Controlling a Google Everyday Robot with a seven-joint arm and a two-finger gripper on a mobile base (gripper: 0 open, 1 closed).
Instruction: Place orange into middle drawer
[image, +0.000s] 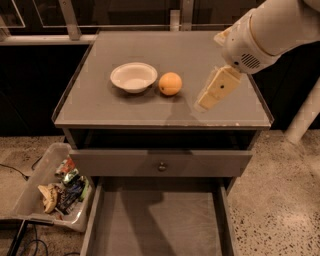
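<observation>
The orange (170, 83) sits on the grey cabinet top (150, 110), just right of a shallow cream-white bowl (133, 76). My gripper (209, 100), cream-coloured and hanging from the white arm (265, 30), hovers above the cabinet top to the right of the orange, apart from it and angled down-left. It holds nothing that I can see. Below, the middle drawer (155, 220) is pulled out, a wide grey tray with nothing in it. Above it is a grey drawer front (125, 162) with a small round knob (161, 166).
A translucent bin (30, 195) with wrappers and rubbish stands on the speckled floor left of the open drawer. Cables (20, 172) lie at the lower left. A white post (305, 117) stands at the right. A rail (45, 39) and dark windows run behind the cabinet.
</observation>
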